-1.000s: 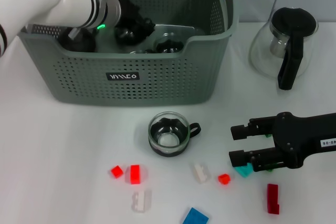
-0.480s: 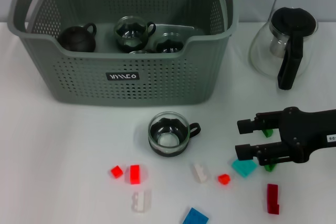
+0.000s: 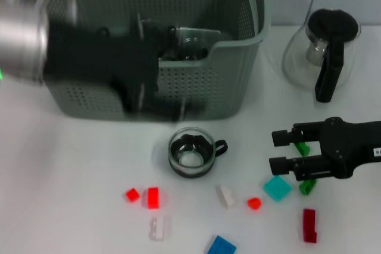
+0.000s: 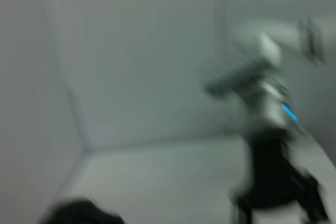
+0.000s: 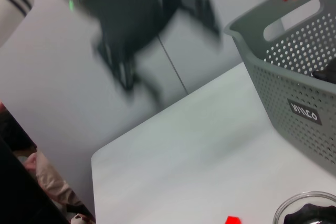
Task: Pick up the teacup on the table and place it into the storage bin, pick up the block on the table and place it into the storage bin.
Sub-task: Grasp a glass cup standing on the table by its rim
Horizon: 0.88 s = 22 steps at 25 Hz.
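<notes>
Left hand [image 3: 161, 108] blurs before the storage bin [image 3: 238, 69] — grip unclear — right hand [image 3: 275, 150] gapes empty.

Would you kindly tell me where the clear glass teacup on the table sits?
In the head view, the clear glass teacup stands centrally, just before the grey-green perforated storage bin.

Bright even light; left arm [image 3: 89, 66] motion-blurred.

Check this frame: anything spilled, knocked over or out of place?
Nothing stands out. The teacup stands upright on the table, blocks lie loose around it, the storage bin and glass jug sit upright.
</notes>
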{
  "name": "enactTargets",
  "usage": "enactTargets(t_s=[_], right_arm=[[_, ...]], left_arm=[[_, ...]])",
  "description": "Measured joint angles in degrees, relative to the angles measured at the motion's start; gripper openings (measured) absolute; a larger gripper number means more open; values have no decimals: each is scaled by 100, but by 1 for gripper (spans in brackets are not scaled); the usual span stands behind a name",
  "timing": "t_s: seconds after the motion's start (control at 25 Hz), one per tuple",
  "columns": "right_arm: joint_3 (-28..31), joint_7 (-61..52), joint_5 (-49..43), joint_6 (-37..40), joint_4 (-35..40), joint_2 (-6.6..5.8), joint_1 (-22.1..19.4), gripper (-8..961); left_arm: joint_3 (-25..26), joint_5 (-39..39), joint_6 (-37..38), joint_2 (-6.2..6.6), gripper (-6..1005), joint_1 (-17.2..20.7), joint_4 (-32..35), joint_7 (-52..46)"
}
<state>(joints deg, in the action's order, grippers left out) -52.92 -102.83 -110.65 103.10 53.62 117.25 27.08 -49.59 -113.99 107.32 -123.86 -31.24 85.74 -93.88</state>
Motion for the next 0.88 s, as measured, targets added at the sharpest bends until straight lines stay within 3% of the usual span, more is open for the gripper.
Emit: enactTargets(t_s=[0.08,0.24,0.72,0.88], right_arm=[[19,-9,0,0,-5,14,6,757],[28,-46,-1,-1,-42,21,8,757],[46,-57,-2,-1,-152,2,15,757],[67,-48,-13,0,-210,-4,4,756]], left_arm=[[-453,-453,3,-74,755,227,105,219],[-1211,-1096,-210,-88,755,367,29,228],[-3318,-2709,-2188,-92,756,-50,-931,-654],[-3769,-3057,-2696,-94,756,-148,-1201,-949]])
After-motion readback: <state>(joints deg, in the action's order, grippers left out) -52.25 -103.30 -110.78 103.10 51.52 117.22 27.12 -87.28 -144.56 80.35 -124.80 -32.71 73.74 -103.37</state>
